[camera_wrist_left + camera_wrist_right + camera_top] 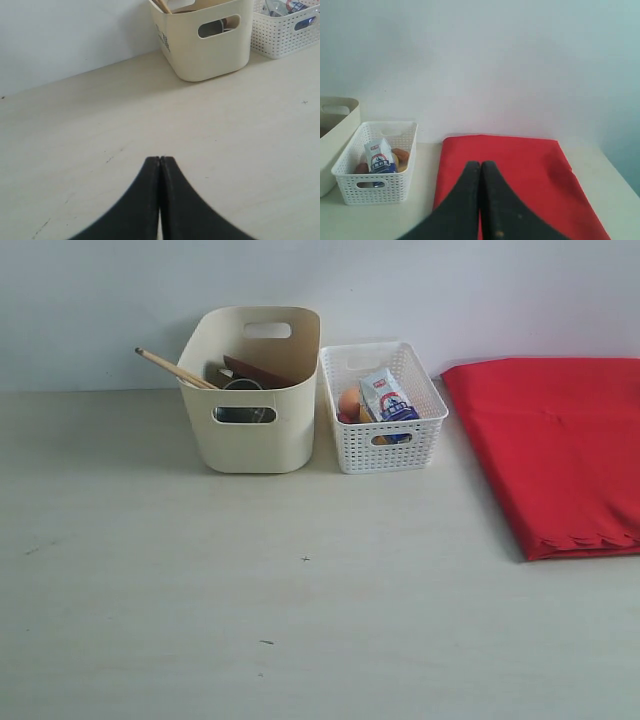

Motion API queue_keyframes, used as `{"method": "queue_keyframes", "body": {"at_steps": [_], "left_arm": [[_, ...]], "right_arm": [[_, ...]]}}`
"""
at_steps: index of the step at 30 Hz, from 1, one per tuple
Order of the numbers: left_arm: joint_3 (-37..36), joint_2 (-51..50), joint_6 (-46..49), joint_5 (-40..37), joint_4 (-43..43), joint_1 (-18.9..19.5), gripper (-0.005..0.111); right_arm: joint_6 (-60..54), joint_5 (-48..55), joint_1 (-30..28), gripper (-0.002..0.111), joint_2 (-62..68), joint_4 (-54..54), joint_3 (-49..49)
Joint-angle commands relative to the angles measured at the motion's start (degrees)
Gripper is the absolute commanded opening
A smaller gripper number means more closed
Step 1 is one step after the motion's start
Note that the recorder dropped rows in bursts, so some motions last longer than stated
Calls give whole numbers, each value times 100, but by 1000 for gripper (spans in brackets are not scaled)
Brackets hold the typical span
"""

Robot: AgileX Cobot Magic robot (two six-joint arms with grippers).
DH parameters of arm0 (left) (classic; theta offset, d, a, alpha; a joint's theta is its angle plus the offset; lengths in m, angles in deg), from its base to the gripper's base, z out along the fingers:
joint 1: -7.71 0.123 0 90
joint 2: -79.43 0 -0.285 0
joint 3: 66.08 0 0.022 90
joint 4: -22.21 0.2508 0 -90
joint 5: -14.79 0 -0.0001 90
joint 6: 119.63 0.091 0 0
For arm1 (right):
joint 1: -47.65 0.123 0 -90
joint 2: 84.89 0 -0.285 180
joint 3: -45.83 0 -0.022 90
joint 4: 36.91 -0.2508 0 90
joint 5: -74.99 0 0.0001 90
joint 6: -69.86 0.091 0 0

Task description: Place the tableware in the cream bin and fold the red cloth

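Here: tableware [250, 372] contained in cream bin [255, 440], far left; red cloth [560, 450] folded, right; left gripper [159, 165], right gripper [480, 167] pressed together.

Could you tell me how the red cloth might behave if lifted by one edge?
The red cloth is probably floppy: it lies flat and thin, so a lifted edge would likely drape. Pushed on the smooth table, it may bunch.

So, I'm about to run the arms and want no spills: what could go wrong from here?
The chopsticks jut out past the rim of the cream bin; a passing arm could snag them and tip it. The red cloth lies close beside the white basket, so tugging it might nudge the basket.
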Motion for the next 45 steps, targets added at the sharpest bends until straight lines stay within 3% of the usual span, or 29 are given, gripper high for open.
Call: {"method": "queue_keyframes", "body": {"at_steps": [1, 14, 22, 31, 45], "left_arm": [[-17, 38, -37, 22, -9, 16, 0], [-17, 38, -94, 26, 37, 16, 0], [-17, 38, -2483, 90, 1058, 326, 0], [-17, 38, -2607, 75, 1058, 1000, 0], [-17, 38, -2393, 74, 1026, 988, 0]], "right_arm": [[9, -34, 12, 0, -17, -40, -31], [9, -34, 12, 0, -17, -67, -31], [9, -34, 12, 0, -17, -67, -31], [9, -34, 12, 0, -17, -67, -31], [9, -34, 12, 0, -17, -67, -31]]}}
